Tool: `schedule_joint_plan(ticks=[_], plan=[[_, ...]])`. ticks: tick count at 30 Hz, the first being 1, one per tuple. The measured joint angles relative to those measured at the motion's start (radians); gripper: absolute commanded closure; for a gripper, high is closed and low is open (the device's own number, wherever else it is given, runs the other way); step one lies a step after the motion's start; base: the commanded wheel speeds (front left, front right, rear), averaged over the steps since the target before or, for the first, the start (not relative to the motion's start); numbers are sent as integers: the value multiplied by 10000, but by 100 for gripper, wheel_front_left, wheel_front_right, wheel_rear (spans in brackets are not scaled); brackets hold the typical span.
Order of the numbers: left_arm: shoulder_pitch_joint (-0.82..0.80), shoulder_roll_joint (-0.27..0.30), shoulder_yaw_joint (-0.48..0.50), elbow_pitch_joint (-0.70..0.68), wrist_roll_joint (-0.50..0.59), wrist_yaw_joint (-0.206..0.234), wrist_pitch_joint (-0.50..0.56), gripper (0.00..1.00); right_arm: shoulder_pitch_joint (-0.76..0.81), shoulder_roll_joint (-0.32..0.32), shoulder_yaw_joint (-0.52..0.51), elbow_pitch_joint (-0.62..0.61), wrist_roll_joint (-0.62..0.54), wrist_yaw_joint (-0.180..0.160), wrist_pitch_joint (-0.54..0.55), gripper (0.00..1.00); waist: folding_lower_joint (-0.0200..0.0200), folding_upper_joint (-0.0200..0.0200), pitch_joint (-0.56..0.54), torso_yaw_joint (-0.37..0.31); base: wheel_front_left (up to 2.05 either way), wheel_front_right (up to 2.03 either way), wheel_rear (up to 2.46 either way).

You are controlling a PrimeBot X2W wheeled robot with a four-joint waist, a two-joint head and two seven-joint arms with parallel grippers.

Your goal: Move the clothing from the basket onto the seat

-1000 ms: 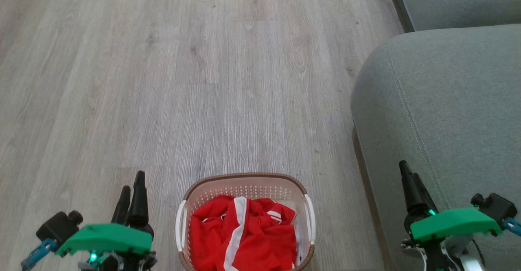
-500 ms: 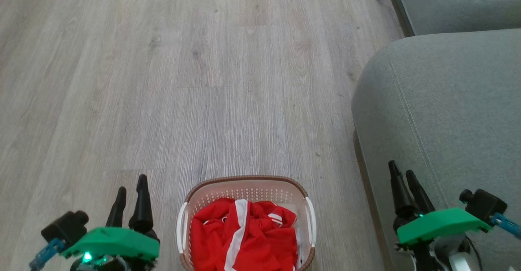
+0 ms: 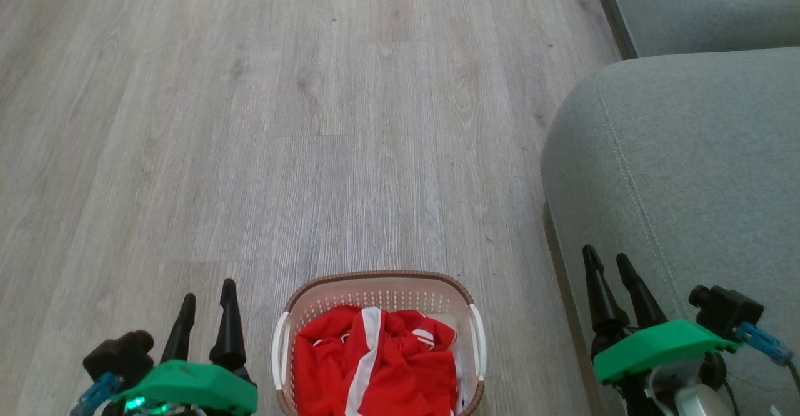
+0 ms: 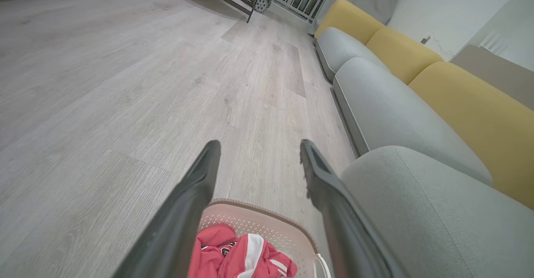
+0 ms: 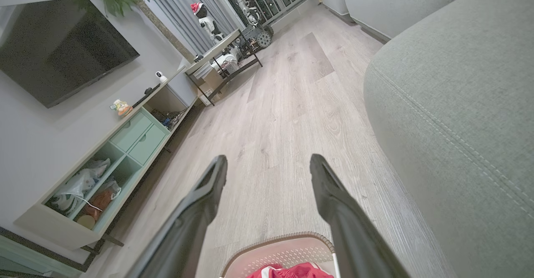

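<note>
The red clothing (image 3: 375,360) with a white stripe lies crumpled inside the cream basket (image 3: 381,282), which stands on the floor at the bottom middle. The grey-green seat (image 3: 687,172) rises to the basket's right. My left gripper (image 3: 208,294) hangs open over the floor left of the basket, nothing between its fingers. My right gripper (image 3: 609,263) stands open above the seat's front edge, also holding nothing. The left wrist view shows the clothing (image 4: 238,257), the basket (image 4: 283,223) and the seat (image 4: 438,211). In the right wrist view the basket (image 5: 283,251) sits below the open fingers, beside the seat (image 5: 459,115).
Pale wood floor (image 3: 281,122) stretches ahead. A second grey cushion (image 3: 700,4) lies beyond the seat, with yellow backrests (image 4: 479,115) behind. A TV cabinet with green drawers (image 5: 137,136) and a low table (image 5: 225,61) line the far side.
Both grippers have shifted inward toward the basket, the left one also lower in the picture, and both have turned so that the gap between the fingers shows wider. The camera has tilted slightly. The clothing has not moved.
</note>
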Motion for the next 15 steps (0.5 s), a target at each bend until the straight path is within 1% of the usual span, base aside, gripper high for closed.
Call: schedule_joint_plan(ticks=[5,15], plan=[[17,2,-52,-38,587,12,-180,0,1,0,67,-81,-610,0,-113,0,0,0,8,16,0,0,0],[234,12,-121,-42,1779,213,-470,0,1,-2,176,-196,-1822,0,-430,0,0,0,-12,15,0,0,0]])
